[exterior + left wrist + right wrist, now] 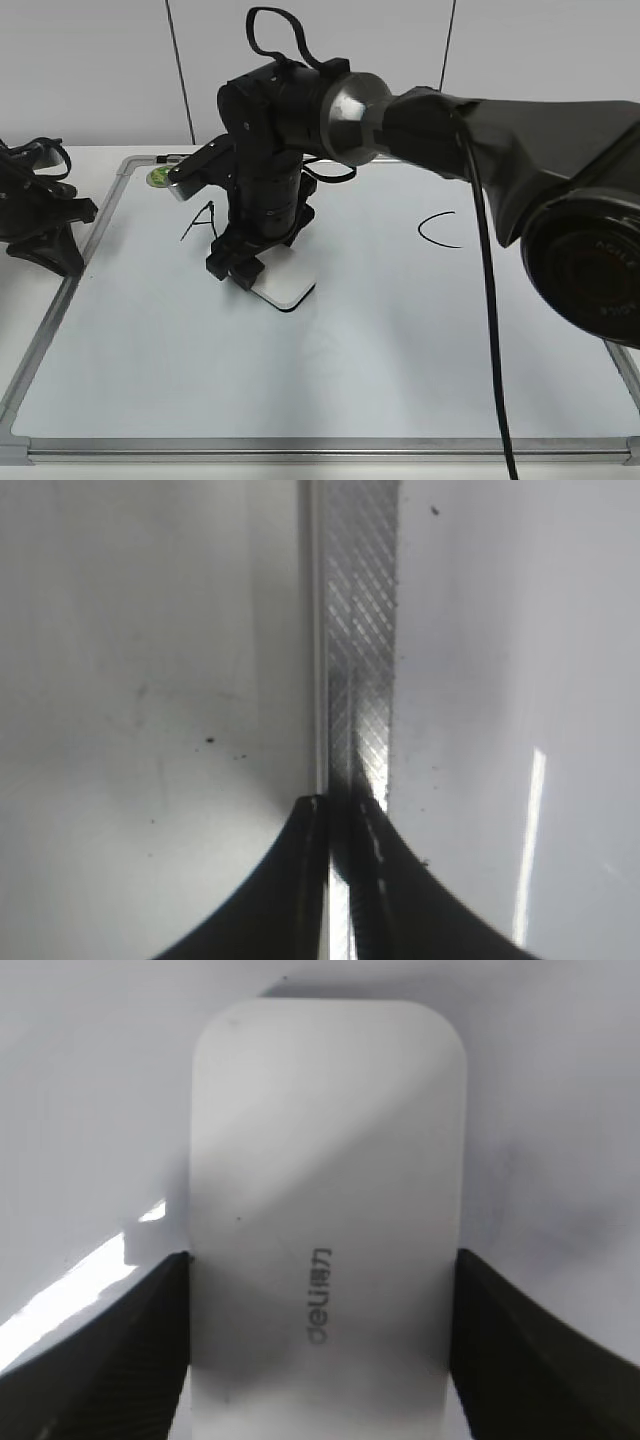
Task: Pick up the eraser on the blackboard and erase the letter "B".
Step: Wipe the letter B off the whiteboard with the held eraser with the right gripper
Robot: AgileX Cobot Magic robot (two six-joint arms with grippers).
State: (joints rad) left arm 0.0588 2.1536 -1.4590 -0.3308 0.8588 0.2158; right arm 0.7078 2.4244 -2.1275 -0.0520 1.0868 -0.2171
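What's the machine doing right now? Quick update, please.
Right gripper fingers clamped on white plastic eraser, flat on whiteboard. Left gripper shut, idle. "B" hidden. Nothing blocking.

The eraser (286,283) lies on the blackboard (330,370), between the A (198,222) and the C (437,230). A magnet (159,177) sits behind the A.

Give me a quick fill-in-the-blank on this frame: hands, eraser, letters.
1. The right hand has its fingers on both sides of the white ____.
2. On the blackboard, the letter to the right of the eraser is ____.
3. The left hand hangs over the board's metal ____, away from the eraser.
4. The round magnet near the board's far left corner is ____.

Missing words: eraser; C; frame; green
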